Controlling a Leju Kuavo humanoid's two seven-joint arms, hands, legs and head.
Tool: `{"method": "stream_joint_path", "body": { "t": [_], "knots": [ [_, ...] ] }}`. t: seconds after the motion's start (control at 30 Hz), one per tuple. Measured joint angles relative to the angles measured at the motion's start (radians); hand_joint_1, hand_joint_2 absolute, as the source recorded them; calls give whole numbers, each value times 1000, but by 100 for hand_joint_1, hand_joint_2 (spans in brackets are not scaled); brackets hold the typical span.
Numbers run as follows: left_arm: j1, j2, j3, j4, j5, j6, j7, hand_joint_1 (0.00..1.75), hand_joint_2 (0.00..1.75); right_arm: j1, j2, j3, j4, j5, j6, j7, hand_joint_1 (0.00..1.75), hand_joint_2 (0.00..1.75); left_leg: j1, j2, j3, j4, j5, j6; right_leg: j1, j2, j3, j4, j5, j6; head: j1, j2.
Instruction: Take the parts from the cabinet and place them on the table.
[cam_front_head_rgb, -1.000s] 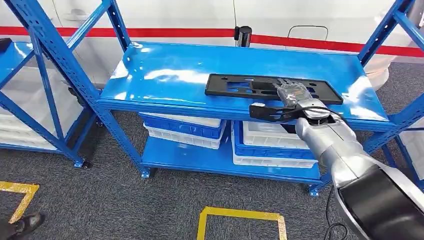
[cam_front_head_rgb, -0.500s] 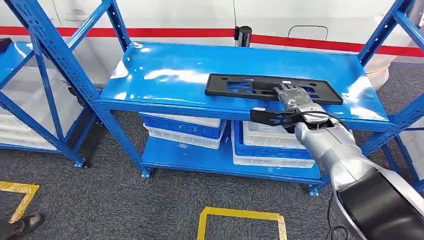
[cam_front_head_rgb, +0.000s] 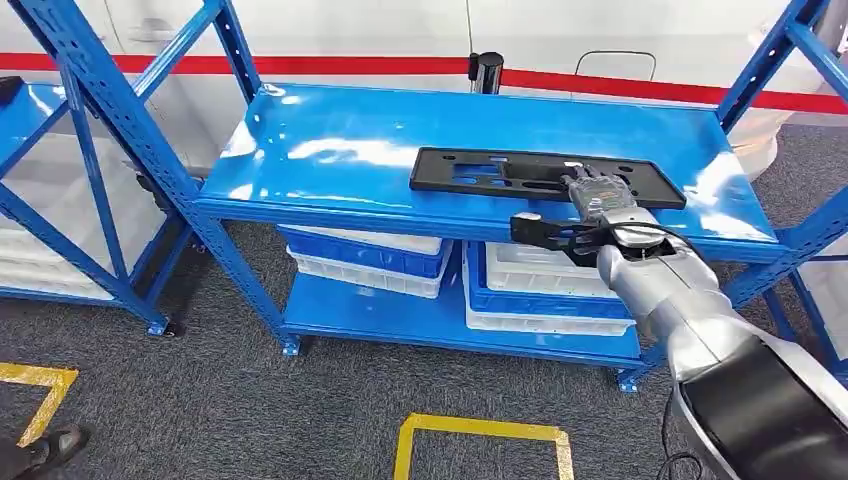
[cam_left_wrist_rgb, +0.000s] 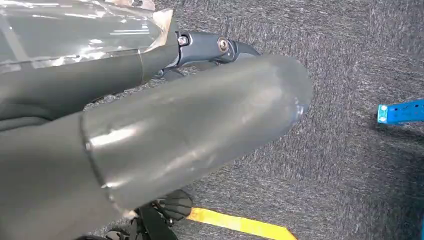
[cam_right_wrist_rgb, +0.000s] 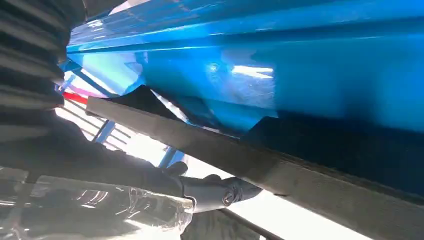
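Head view: right hand (cam_front_head_rgb: 598, 205) partly covering black part (cam_front_head_rgb: 480, 170), grasp unclear.

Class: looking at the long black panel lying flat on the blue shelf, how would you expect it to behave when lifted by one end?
The black panel looks thin and long with cut-outs, so probably light but apt to flex or droop. Lying flat, it should slide on the glossy blue shelf rather than roll. The right hand sits off-centre, so it may tilt.
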Motion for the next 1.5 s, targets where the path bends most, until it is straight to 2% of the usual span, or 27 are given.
{"method": "stream_joint_path", "body": {
  "t": [0.33, 1.0, 1.23, 1.5],
  "knots": [
    [0, 0, 0, 0, -11, -6, 0, 0, 0, -26, -19, -45, 1, -8, 1, 25, 0, 175, 0, 0, 0, 0, 0, 0, 0, 0, 0, 0, 0, 0, 0, 0],
    [0, 0, 0, 0, -16, -8, -1, 0, 0, -77, -36, -72, 3, 9, 18, 36, 0, 175, 0, 0, 0, 0, 0, 0, 0, 0, 0, 0, 0, 0, 0, 0],
    [0, -3, 0, 0, -16, -8, -4, 0, 0, -72, -34, -72, 3, 25, 18, 37, 0, 175, 0, 0, 0, 0, 0, 0, 0, 0, 0, 0, 0, 0, 0, 0],
    [-1, -5, 0, 0, -19, -9, -4, 0, 0, -22, -27, -71, 3, 44, -20, 56, 0, 175, 0, 0, 0, 0, 0, 0, 0, 0, 0, 0, 0, 0, 0, 0]
  ]
}}
